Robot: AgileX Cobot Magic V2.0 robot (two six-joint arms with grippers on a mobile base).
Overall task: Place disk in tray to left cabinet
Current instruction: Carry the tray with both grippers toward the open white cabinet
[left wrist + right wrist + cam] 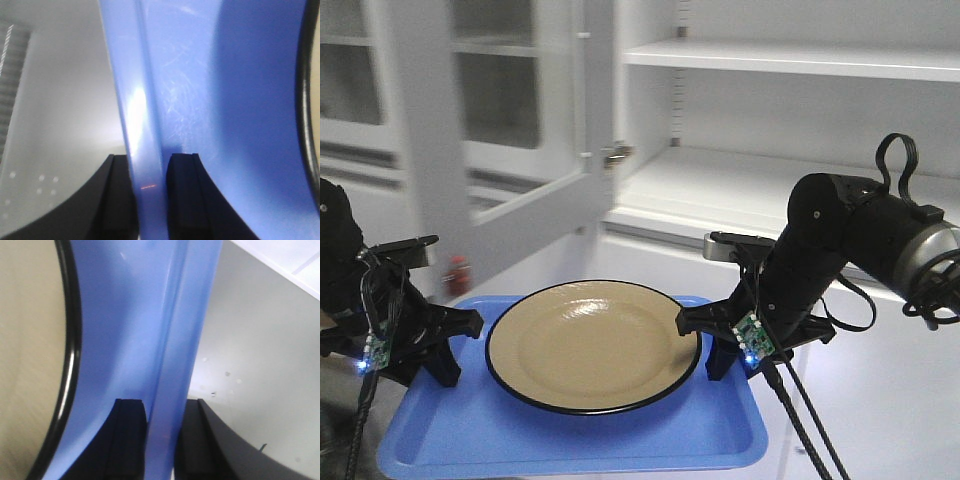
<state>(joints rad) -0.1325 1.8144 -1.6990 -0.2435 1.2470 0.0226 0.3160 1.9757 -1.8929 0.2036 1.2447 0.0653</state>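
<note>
The plate lies centred in the tray. The left gripper and the right gripper each pinch a tray rim. Judged remaining: set the tray on the cabinet shelf behind the tray.

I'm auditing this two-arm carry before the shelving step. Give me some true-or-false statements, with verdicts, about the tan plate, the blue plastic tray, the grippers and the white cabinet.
1. The round tan glossy plate with the thin black rim lies inside the bright blue rectangular plastic tray. True.
2. The left gripper grips the plate's rim. False: it is shut on the tray's raised rim, apart from the plate.
3. The right gripper is shut on the tray's rim. True.
4. The tray sits on a shelf of the white cabinet. False: it is in front of the cabinet, between the two grippers.
5. The cabinet's glass-paned door is closed. False: it stands open.
</note>
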